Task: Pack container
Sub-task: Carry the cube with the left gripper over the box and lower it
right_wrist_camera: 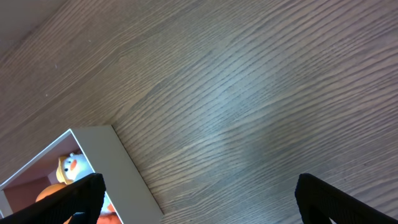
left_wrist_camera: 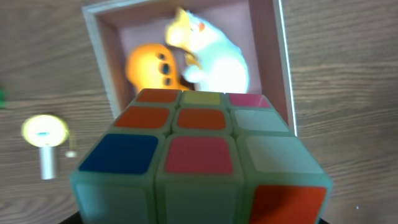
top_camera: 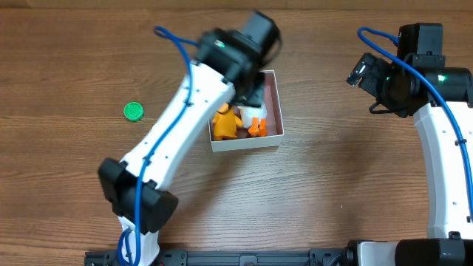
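Note:
The container (top_camera: 280, 107) is a shallow white box with a pink inside, at the table's middle. In it lie an orange toy (top_camera: 224, 122) and a white toy with orange feet (top_camera: 256, 124). My left gripper (top_camera: 251, 87) hangs over the container's far part, shut on a multicoloured puzzle cube (left_wrist_camera: 199, 155) that fills the lower left wrist view and hides the fingers. That view also shows the container (left_wrist_camera: 98, 53), the orange toy (left_wrist_camera: 152, 67) and the white toy (left_wrist_camera: 214, 56). My right gripper (top_camera: 361, 72) is open and empty, off to the container's right; its view (right_wrist_camera: 199, 202) shows a container corner (right_wrist_camera: 118, 165).
A green disc (top_camera: 133, 111) lies on the wooden table left of the container. A small yellow-and-white object (left_wrist_camera: 45, 135) lies on the table left of the container in the left wrist view. My left arm crosses the table from the front left.

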Robot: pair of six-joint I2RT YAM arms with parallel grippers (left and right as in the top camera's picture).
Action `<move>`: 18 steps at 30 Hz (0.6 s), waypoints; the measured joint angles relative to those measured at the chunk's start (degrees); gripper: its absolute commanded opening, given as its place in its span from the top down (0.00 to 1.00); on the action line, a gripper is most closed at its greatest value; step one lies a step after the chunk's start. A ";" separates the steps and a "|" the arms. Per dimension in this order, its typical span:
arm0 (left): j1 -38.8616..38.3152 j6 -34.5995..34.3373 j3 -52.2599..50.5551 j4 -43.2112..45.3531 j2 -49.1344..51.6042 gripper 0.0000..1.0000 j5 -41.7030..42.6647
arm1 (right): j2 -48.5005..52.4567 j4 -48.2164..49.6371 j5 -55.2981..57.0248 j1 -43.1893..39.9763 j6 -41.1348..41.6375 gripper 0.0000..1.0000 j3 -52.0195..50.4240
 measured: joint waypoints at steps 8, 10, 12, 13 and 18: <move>-1.75 -8.26 -16.65 8.68 0.74 0.71 -1.01 | 0.00 0.00 0.00 0.02 -0.02 0.00 0.00; -1.75 -9.05 -18.16 9.46 0.74 0.69 -1.25 | 0.00 -0.02 -0.02 0.00 -0.02 0.00 0.00; -1.75 -9.51 -18.82 9.79 0.74 0.59 -1.99 | 0.00 -0.02 0.00 0.02 -0.02 0.00 0.00; -1.75 -10.27 -18.93 9.75 0.74 0.57 -2.62 | 0.00 -0.04 0.00 0.02 -0.02 0.00 0.00; -1.75 -14.16 -23.32 11.52 0.72 0.56 -3.98 | 0.00 -0.02 0.00 0.02 -0.02 0.00 0.00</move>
